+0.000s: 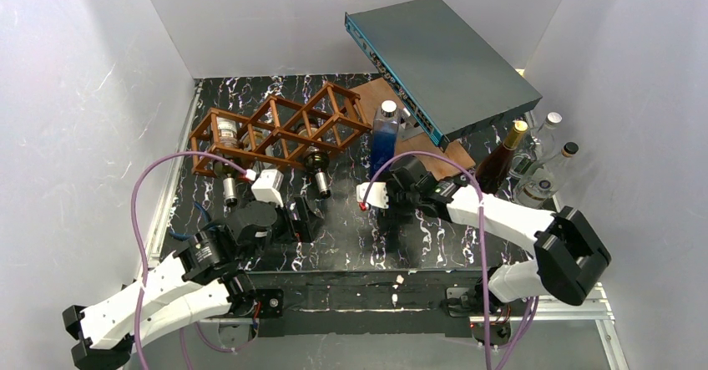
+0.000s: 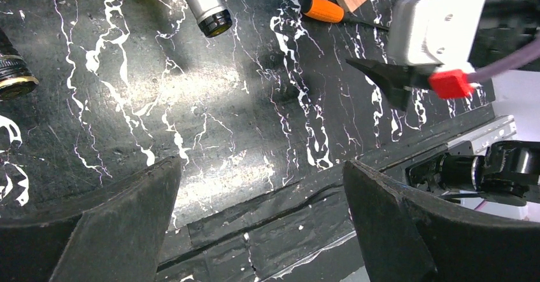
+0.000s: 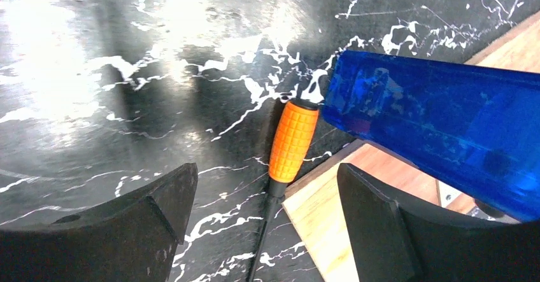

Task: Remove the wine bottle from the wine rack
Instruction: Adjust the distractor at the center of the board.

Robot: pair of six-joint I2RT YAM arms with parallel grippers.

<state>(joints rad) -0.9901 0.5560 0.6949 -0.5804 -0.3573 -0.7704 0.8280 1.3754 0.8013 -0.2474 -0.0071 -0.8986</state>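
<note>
The reddish-brown wine rack (image 1: 275, 128) stands at the back left of the table. Bottles lie in its cells; a silver-necked wine bottle (image 1: 230, 188) (image 2: 202, 7) and a dark-capped one (image 1: 319, 178) poke out toward me. My left gripper (image 1: 280, 220) (image 2: 261, 164) hangs open and empty over the table's front edge, short of those necks. My right gripper (image 1: 399, 169) (image 3: 266, 167) is open near the base of an upright blue bottle (image 1: 384, 136) (image 3: 433, 123), holding nothing.
An orange-handled screwdriver (image 3: 293, 141) (image 2: 321, 8) lies on the table against a wooden board (image 3: 331, 212) (image 1: 371, 94), ahead of my right fingers. A grey-teal box (image 1: 442, 53) leans over the board. Dark and clear bottles (image 1: 534, 157) stand at the right wall.
</note>
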